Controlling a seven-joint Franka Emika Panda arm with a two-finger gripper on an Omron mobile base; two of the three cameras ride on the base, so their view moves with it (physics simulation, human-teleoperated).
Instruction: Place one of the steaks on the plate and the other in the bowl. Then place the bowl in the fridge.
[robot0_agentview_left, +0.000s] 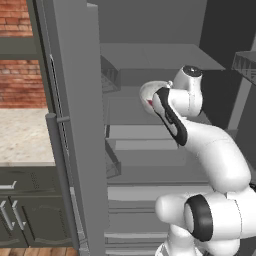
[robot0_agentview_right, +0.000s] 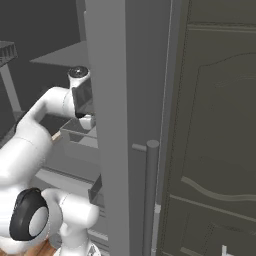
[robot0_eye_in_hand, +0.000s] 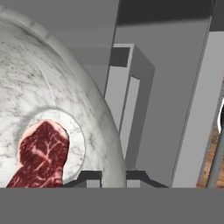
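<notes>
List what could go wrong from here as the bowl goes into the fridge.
The gripper pinches only the bowl rim, so the bowl may tilt or slip, and the steak could slide out. The arm reaches between the open fridge doors; bowl or elbow could knock a shelf or door bin.

A red brick wall (robot0_agentview_left: 19, 75) rises at the far left of the left base view, above a pale speckled counter (robot0_agentview_left: 22, 136). Under the counter sit dark grey cabinets (robot0_agentview_left: 27, 210) with slim light handles, and a strip of wooden floor (robot0_agentview_left: 35, 251) runs along their foot. In the right base view a tall dark cabinet door (robot0_agentview_right: 220, 130) with a raised curved panel fills the right side. Light is flat and dim, with no hard shadows.
</notes>
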